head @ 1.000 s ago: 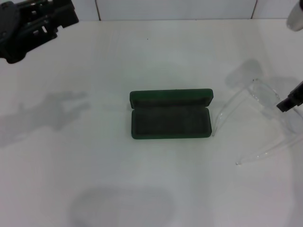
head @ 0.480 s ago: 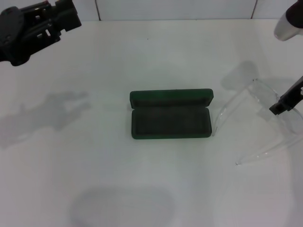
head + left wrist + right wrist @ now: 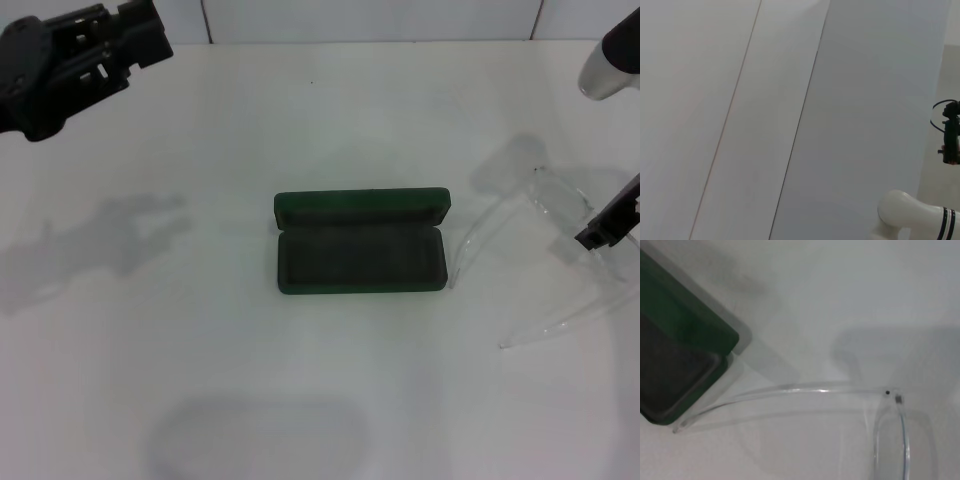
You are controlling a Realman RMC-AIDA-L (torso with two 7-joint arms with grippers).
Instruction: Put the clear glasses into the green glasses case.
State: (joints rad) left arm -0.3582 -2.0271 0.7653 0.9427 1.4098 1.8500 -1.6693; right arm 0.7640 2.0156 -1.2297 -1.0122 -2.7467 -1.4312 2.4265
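Right tool [image 3: 606, 226] over clear glasses [image 3: 540, 255], grip state unclear, green glasses case [image 3: 360, 242] open, no legible writing

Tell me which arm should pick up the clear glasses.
Right. The right tool is at the clear glasses, right of the open green glasses case. The left tool sits far away at the table's back-left.

- The head view is taken from above, angled forward and down over the plain white table [image 3: 300, 400]; the open dark green rectangular glasses case [image 3: 360, 255] is seen near the middle.
- The right wrist view is held close over the table, so that one corner of the case [image 3: 680, 350] and the transparent colourless plastic glasses [image 3: 840, 390] are shared with the head view.
- The left wrist view is turned towards a pale panelled wall [image 3: 765, 120]; nothing on the table is shared.
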